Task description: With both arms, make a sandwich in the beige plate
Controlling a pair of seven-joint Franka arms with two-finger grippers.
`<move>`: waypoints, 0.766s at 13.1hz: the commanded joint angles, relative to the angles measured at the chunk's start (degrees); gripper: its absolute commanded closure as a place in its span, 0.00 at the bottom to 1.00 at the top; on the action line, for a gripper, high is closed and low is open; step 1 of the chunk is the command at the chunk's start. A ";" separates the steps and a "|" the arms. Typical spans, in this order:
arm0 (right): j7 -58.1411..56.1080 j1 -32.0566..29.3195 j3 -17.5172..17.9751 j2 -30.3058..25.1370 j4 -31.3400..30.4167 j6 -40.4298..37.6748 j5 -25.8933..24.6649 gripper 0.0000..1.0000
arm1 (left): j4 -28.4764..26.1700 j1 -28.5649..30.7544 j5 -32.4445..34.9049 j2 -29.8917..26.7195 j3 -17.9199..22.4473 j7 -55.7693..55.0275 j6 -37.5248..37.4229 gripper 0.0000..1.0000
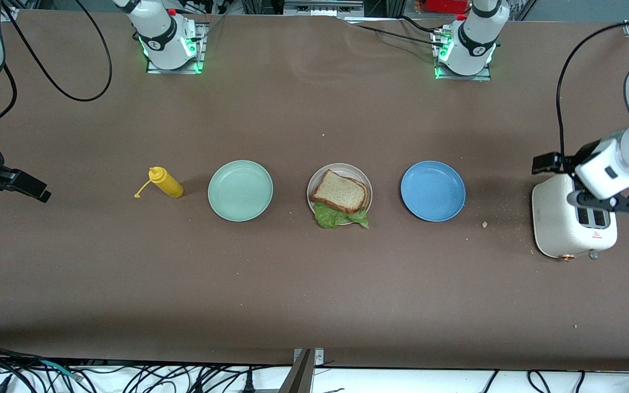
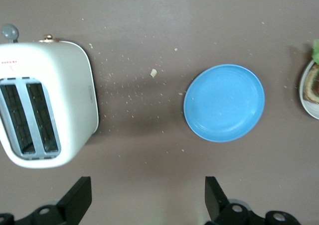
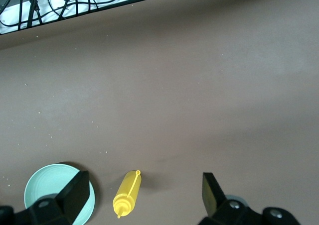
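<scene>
Sandwich point(image 1: 340, 192): on beige plate point(image 1: 314, 182), lettuce overhanging the rim.
Left gripper point(image 1: 609, 188): released, over toaster point(image 1: 557, 226).
Right gripper point(image 1: 17, 183): released, waiting at the right arm's end of the table.

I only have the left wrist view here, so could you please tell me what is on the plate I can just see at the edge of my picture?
Observer: That beige plate holds a finished sandwich, with lettuce hanging over the rim on the side nearer the front camera.
Operator: Thank you. Is there anything further along toward the right arm's end?
Observer: Yes, a mint-green plate, with nothing on it, and then a yellow squeeze bottle standing upright.
Operator: And where is the right gripper, please?
Observer: The right gripper is open, up in the air over bare table at its own end, past the bottle.
</scene>
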 commanded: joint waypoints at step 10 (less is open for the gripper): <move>1.00 -0.23 0.55 -0.15 0.31 -0.17 -0.57 0.00 | -2.24 2.35 1.47 -10.37 -3.37 -7.50 -0.67 0.00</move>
